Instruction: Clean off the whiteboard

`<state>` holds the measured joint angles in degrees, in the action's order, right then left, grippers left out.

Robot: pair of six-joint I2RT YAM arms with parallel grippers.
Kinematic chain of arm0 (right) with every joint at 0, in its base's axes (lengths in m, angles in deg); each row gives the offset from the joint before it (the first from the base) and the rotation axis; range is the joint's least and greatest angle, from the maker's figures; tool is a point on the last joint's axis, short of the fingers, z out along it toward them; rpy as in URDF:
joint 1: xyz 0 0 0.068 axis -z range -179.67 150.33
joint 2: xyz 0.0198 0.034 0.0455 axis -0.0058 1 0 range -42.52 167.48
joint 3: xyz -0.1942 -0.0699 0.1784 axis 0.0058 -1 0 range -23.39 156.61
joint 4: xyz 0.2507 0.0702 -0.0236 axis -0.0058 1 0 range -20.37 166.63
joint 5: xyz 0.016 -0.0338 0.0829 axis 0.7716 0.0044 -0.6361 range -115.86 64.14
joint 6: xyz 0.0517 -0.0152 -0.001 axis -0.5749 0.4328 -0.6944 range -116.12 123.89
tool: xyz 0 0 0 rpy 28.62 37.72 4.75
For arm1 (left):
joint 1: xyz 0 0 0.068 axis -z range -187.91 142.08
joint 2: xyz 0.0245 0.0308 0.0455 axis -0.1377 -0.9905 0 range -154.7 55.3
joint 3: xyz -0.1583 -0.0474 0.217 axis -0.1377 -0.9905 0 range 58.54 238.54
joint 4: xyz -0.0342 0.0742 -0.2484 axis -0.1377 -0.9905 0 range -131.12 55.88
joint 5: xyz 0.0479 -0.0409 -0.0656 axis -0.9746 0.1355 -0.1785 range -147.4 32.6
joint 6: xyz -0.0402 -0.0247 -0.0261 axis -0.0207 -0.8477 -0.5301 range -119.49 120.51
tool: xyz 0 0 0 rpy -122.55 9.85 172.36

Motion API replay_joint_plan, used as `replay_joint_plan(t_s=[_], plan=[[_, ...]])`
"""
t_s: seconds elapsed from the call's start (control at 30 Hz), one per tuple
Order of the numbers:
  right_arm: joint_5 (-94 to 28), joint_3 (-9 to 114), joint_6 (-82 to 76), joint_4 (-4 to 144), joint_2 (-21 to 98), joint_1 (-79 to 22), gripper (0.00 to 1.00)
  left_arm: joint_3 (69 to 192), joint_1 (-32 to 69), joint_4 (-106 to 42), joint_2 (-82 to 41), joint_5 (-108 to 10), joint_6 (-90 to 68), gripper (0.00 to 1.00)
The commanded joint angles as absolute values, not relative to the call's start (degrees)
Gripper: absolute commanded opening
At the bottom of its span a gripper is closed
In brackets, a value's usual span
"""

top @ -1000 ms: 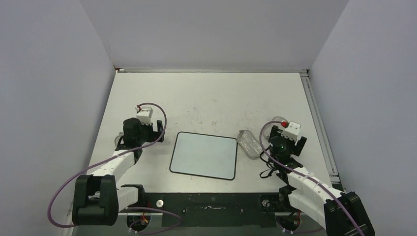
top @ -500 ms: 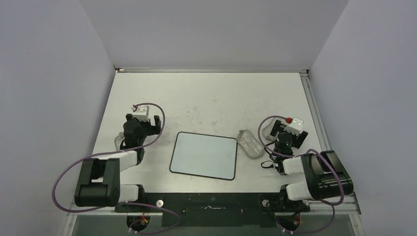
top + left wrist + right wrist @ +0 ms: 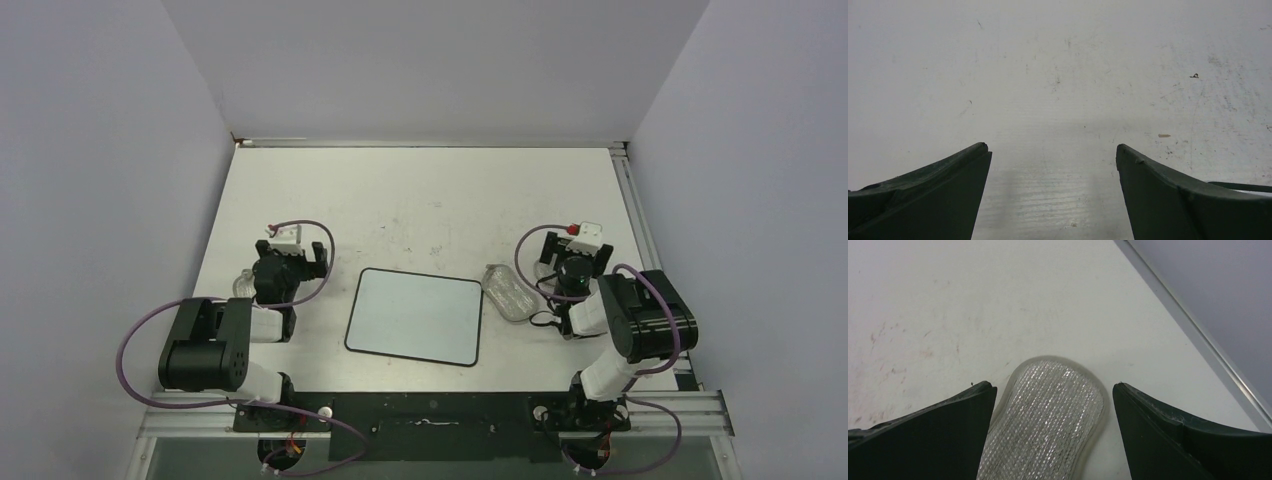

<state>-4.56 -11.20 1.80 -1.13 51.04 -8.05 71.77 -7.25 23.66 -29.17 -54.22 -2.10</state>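
Note:
The whiteboard lies flat at mid-table, white with a thin black rim, and I see no marks on it. A grey peanut-shaped pad lies just off its right edge. My left gripper sits left of the board, open and empty over bare table in the left wrist view. My right gripper sits right of the pad. In the right wrist view it is open, with a silvery mesh pad lying on the table between its fingers, untouched.
A metal rail runs along the table's right edge and also shows in the right wrist view. Grey walls enclose the table on three sides. Purple cables loop from both arms. The table surface is scuffed.
Both arms have moved slightly away from their bases. The right gripper has shifted slightly left and away, the left gripper has barely moved. The whiteboard and the grey pad have stayed put.

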Motion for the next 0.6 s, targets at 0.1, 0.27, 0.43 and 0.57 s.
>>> replay_joint_plan(t_s=[0.1,0.27,0.43,0.57], plan=[[-9.4,-9.4,-0.4,-0.8,49.9,-4.9,0.90,72.6,-7.6,30.6,-29.0,-53.9,-3.0,0.96],[-9.4,-9.3,-0.4,-0.5,49.8,-4.9,0.90,72.8,-7.6,29.9,-28.9,-54.2,-3.2,0.96],[-9.4,-9.4,-0.4,-0.5,49.8,-4.9,0.90,73.3,-7.6,29.1,-29.2,-54.7,-2.9,0.96],[-9.4,-9.4,-0.4,-0.5,49.9,-4.9,0.90,73.0,-7.6,29.2,-28.9,-55.0,-2.9,0.96]])
